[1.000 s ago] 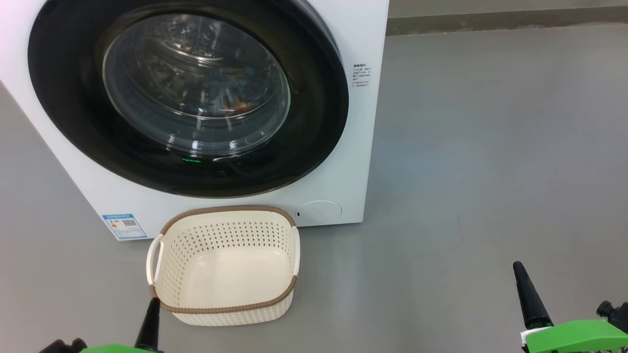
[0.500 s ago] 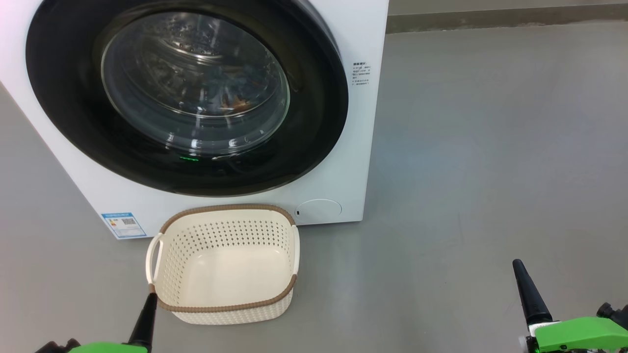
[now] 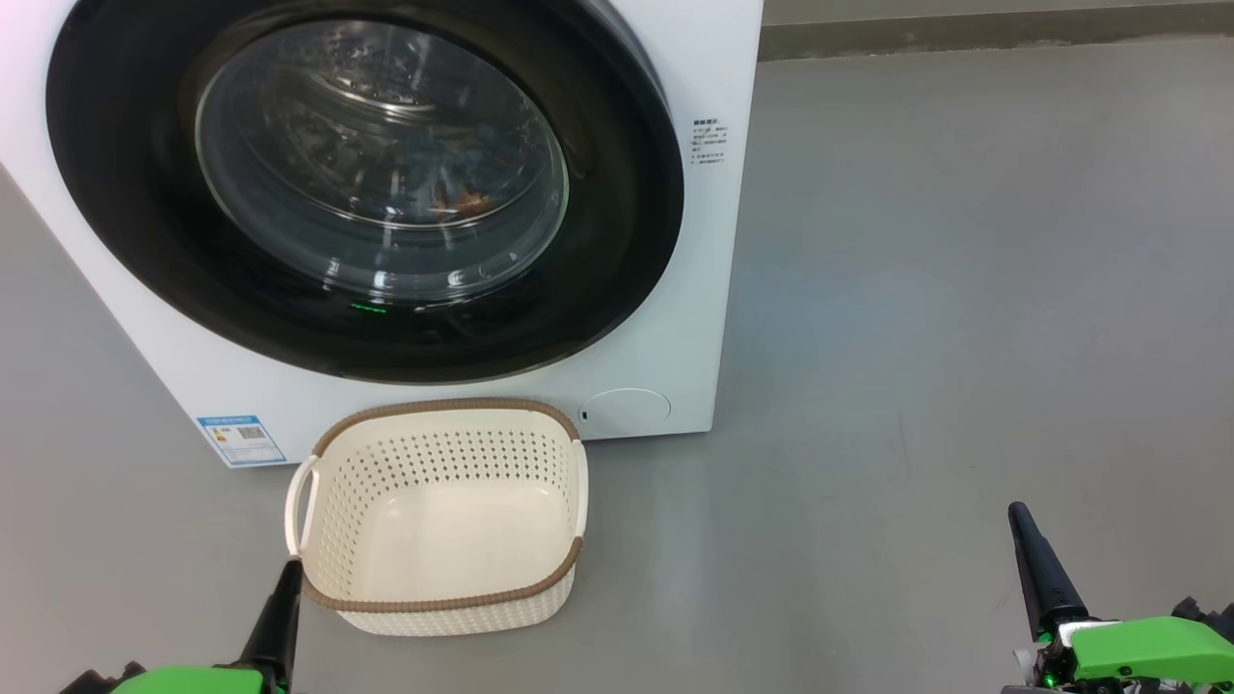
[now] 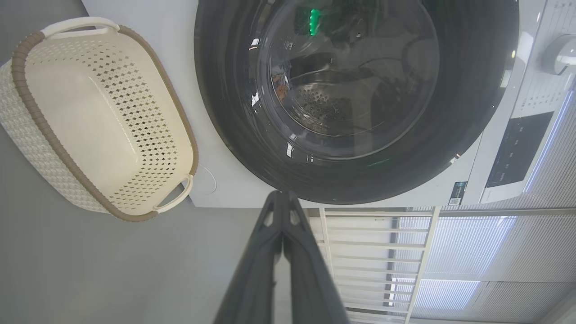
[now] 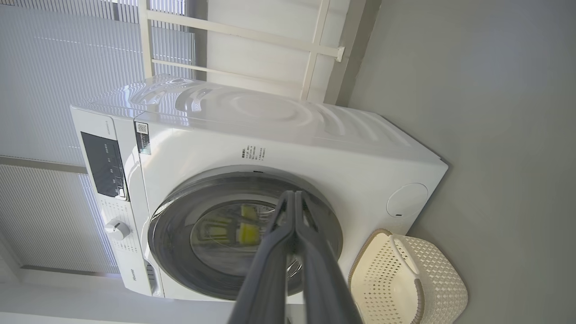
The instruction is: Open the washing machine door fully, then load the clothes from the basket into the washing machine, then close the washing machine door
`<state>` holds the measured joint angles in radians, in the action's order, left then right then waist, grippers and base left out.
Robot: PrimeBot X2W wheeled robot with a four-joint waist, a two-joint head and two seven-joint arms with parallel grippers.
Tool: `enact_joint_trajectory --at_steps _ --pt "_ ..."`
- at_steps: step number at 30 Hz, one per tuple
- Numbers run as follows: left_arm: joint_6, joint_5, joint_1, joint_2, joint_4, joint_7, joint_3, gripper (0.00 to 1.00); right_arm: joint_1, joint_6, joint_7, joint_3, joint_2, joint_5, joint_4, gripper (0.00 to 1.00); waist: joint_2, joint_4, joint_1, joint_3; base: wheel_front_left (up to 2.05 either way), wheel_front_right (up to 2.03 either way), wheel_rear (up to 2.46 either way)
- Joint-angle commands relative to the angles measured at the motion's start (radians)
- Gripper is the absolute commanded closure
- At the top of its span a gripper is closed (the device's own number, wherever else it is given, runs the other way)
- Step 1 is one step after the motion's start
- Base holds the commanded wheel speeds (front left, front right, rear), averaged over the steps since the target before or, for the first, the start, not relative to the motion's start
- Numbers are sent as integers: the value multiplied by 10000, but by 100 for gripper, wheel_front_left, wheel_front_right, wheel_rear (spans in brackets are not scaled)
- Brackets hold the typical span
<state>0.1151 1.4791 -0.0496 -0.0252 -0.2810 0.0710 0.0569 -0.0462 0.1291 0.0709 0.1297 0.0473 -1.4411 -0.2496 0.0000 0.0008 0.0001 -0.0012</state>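
Left claw and right claw stayed clenched, empty, barely drifting; with the washing machine door shut and the basket empty, we judged the task finished.

Left gripper: two long, dark, tapered fingers; bright green housing. Right gripper: matching fingers, green casing, black fittings behind.

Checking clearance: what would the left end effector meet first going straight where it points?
Likely the black rim of the washing machine door; the left end effector aims there, past the basket. Depth unclear.
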Motion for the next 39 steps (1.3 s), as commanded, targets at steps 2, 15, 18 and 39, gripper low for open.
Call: enact_joint_trajectory --at_steps 2,15,18,39 --pt "91 336 -490 -229 313 132 382 100 -472 21 137 -178 42 -439 189 100 0 -1 0 7 0 0 0" --pt "155 1297 -585 -250 355 420 567 100 -618 16 427 -156 30 -1672 48 100 0 -8 -1 42 0 0 0" --pt "155 1297 -585 -250 355 420 567 100 -618 16 426 -156 30 -1672 48 100 0 -8 -1 42 0 0 0" --pt "155 1297 -585 -250 356 420 567 100 -618 16 425 -157 30 -1673 48 100 0 -8 -1 42 0 0 0"
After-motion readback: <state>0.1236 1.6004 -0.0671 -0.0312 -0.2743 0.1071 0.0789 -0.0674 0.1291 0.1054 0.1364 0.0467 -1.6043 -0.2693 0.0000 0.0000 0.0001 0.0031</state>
